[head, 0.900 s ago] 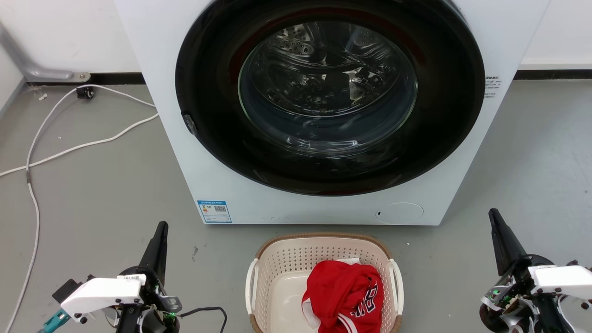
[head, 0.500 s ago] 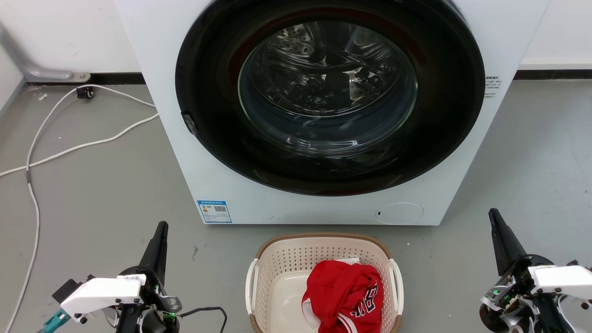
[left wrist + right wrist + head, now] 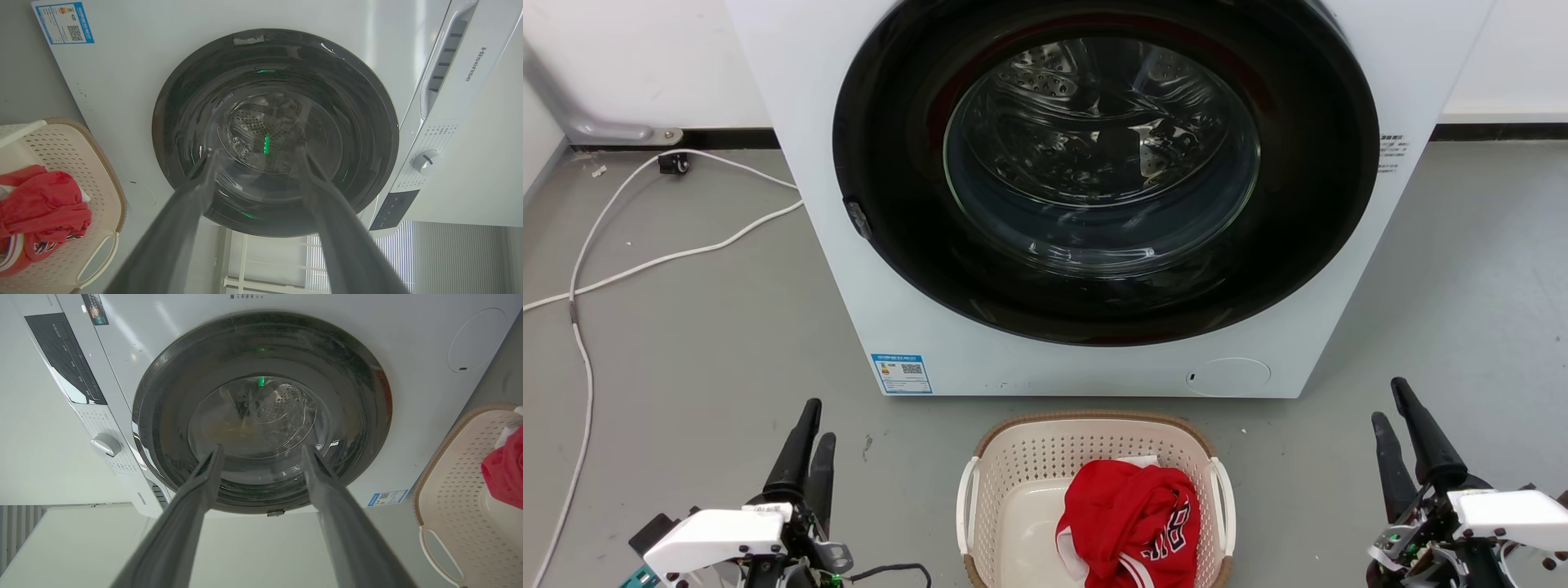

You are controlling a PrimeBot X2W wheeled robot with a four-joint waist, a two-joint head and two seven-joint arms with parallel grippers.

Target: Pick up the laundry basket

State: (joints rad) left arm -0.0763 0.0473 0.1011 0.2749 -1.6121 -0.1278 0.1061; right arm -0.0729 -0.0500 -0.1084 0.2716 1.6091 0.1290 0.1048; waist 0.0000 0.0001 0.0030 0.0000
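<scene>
Left gripper (image 3: 818, 425) and right gripper (image 3: 1388, 402) had jaws apart, flanking the bottom-centre cream perforated plastic laundry basket (image 3: 1045, 459); uneven handle grips could tip it.

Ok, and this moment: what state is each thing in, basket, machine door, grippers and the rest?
laundry basket: upright on the floor, ungripped, both handles free.
red garment: crumpled inside the basket.
washing machine door: shut.
left gripper: open, empty, apart from the basket.
right gripper: open, empty, apart from the basket.
white cable: lying loose on the floor.
</scene>
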